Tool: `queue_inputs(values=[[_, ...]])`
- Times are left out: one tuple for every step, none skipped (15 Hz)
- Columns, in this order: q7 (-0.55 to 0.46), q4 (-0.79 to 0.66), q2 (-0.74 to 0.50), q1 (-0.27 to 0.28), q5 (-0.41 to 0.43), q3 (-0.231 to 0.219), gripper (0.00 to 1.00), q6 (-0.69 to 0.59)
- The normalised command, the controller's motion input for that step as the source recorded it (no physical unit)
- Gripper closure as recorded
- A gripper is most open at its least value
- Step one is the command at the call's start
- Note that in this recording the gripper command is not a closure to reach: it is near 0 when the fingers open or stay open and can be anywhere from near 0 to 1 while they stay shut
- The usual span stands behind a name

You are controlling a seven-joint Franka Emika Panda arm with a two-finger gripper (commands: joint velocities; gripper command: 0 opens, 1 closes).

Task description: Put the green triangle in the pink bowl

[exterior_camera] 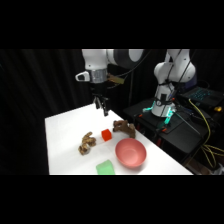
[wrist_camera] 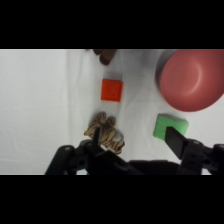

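The green triangle (exterior_camera: 105, 167) lies flat near the table's front edge, just left of the pink bowl (exterior_camera: 131, 152). My gripper (exterior_camera: 102, 106) hangs well above the table's back part, apart from both. In the wrist view the green triangle (wrist_camera: 170, 125) sits below the pink bowl (wrist_camera: 192, 80), partly behind one dark finger (wrist_camera: 176, 141). The gripper (wrist_camera: 137, 145) is open and holds nothing.
A small red-orange cube (exterior_camera: 105, 135) stands mid-table. One brown lumpy figure (exterior_camera: 87, 143) lies to its left, another (exterior_camera: 123, 128) behind the bowl. In the wrist view the cube (wrist_camera: 111, 90) is above a striped brown figure (wrist_camera: 105, 132). The arm's base and cables (exterior_camera: 165, 107) stand at the right.
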Motion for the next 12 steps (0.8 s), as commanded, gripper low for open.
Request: queue_inputs(values=[[0.00, 0.01, 0.00, -0.016, 0.000, 0.017, 0.00, -0.02], [-0.02, 0.07, 0.07, -0.012, 0.006, 0.022, 0.00, 0.01], [0.00, 0.14, 0.15, -0.001, -0.008, 0.031, 0.00, 0.02], [0.02, 0.18, 0.18, 0.012, -0.025, 0.039, 0.00, 0.03], [0.03, 0.27, 0.26, 0.033, -0.030, 0.056, 0.00, 0.03], [0.03, 0.32, 0.30, 0.050, -0.042, 0.066, 0.00, 0.01], [0.04, 0.37, 0.33, 0.066, -0.056, 0.074, 0.00, -0.01], [0.04, 0.45, 0.41, 0.090, -0.077, 0.087, 0.00, -0.04], [0.04, 0.48, 0.43, 0.103, -0.091, 0.088, 0.00, -0.06], [0.04, 0.52, 0.47, 0.123, -0.106, 0.096, 0.00, -0.08], [0.03, 0.53, 0.48, 0.133, -0.115, 0.097, 0.00, -0.11], [0.02, 0.53, 0.47, 0.142, -0.115, 0.096, 0.00, -0.13]])
